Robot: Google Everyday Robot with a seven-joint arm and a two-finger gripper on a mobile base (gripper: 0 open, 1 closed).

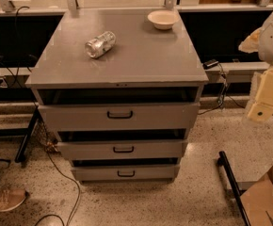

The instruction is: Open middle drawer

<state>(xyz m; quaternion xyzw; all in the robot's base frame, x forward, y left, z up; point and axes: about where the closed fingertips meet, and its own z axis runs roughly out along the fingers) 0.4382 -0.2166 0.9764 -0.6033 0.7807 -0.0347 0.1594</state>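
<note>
The grey cabinet [120, 55] has three stacked drawers. The middle drawer [80, 150] has a low grey front with a small black bar handle [123, 149] at its centre, and a dark gap shows above the front. Above it is the taller-fronted drawer [70, 117] with a bigger black handle [120, 114]. Below it is the third drawer [94, 173]. My gripper [262, 100], cream-coloured, hangs at the right edge of the view. It is well to the right of the cabinet, higher than the middle drawer, and touches nothing.
A crushed silver can [100, 44] lies on the cabinet top, and a white bowl [163, 19] stands at its back right. Cables run along the floor at left. A shoe [4, 199] is at bottom left. A black bar [230, 182] and a cardboard box [266, 197] are at bottom right.
</note>
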